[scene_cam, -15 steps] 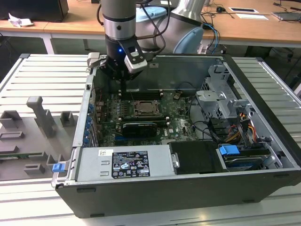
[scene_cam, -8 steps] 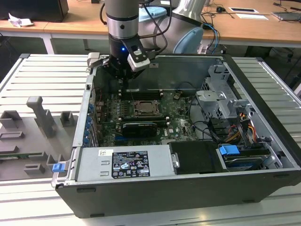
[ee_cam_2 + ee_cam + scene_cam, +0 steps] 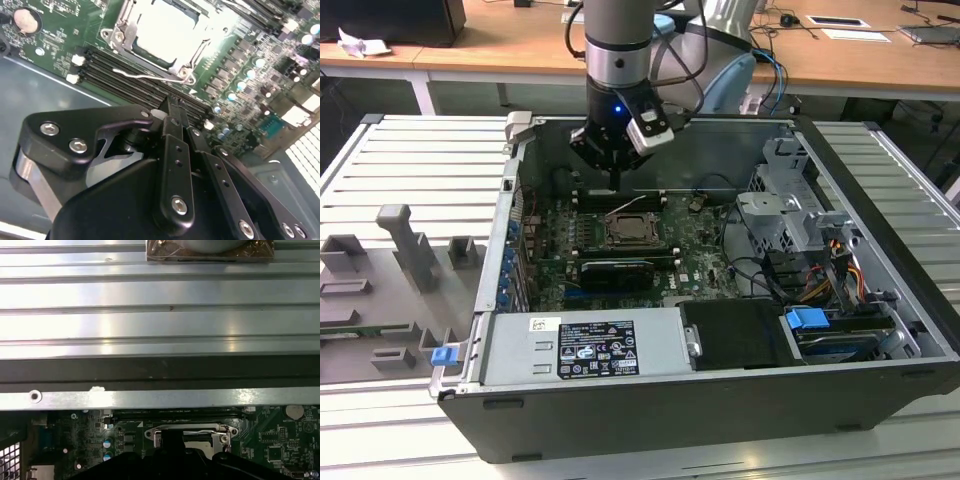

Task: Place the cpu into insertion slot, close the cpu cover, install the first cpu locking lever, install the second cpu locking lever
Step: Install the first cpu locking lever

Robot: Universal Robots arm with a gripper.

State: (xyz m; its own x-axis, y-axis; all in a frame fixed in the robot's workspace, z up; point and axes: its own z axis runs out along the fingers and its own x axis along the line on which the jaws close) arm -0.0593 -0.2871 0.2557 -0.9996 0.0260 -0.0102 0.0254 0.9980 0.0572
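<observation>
In the second wrist view the black metal pincer sits nearest the lens, its two slim fingers pressed together w/ nothing between them, tips hanging just above the long black memory slots of the green circuit board. Just past the tips a thin silver wire locking lever stands loose, lifted off the board beside the socket. Beyond it the square silvery-grey metal cpu cover lies down flat over the insertion slot; through its window the pale silver-grey square cpu shows, seated in the slot. A round silver coin cell sits on the board, well apart from the socket.

The first wrist view gives the other side: cover seen edge-on w/ pale cpu face under it, then the dark case wall, then the ribbed silver aluminium table farther back.

Exterior view adds the whole setup: open black desktop computer case on the table, grey power supply box at the near edge, socket w/ cover mid-board, pincer poised above the board's far side, just beyond the socket; grey plastic fixture blocks on the exterior view's left; wooden desks behind.
</observation>
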